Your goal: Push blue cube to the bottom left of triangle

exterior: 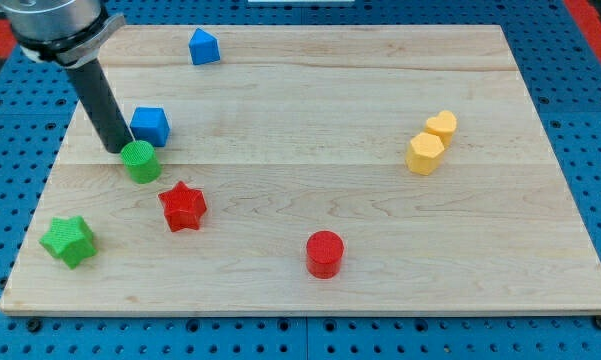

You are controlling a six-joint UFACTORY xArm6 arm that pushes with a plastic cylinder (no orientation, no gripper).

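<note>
The blue cube (150, 126) sits on the wooden board at the view's left. The blue triangle-topped block (203, 47) stands near the view's top, above and right of the cube. My tip (119, 149) rests just left of the blue cube's lower left corner and touches or nearly touches the green cylinder (140, 162) at its upper left. The dark rod rises from the tip toward the view's top left.
A red star (183, 207) lies below the green cylinder. A green star (69, 241) sits at the bottom left. A red cylinder (324, 253) is at bottom centre. A yellow heart (441, 125) and yellow hexagon (425, 153) touch at the right.
</note>
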